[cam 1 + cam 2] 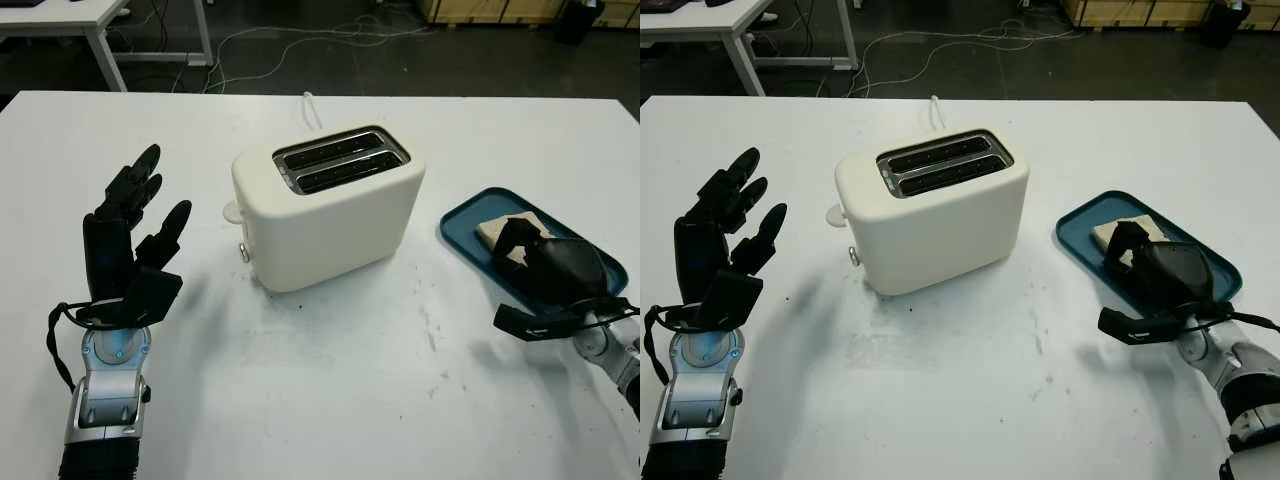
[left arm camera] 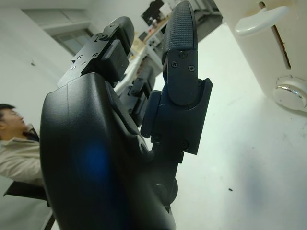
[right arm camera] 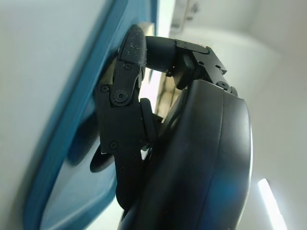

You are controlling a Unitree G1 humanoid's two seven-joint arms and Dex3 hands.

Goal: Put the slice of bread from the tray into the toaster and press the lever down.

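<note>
My right robot hand (image 1: 545,262) curls over the bread slice (image 1: 503,230) in the tray (image 1: 465,225); whether it grips, I cannot tell; my left robot hand (image 1: 130,245) hovers open beside the toaster (image 1: 330,215)

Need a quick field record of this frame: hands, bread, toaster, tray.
left hand: open, raised above the white table, left of the toaster
right hand: over the tray, fingers curled onto the bread; grasp unconfirmed
bread: pale slice of bread lying in the tray
tray: blue plastic tray, right of the toaster
toaster: cream two-slot toaster, slots empty
lever: up
</note>
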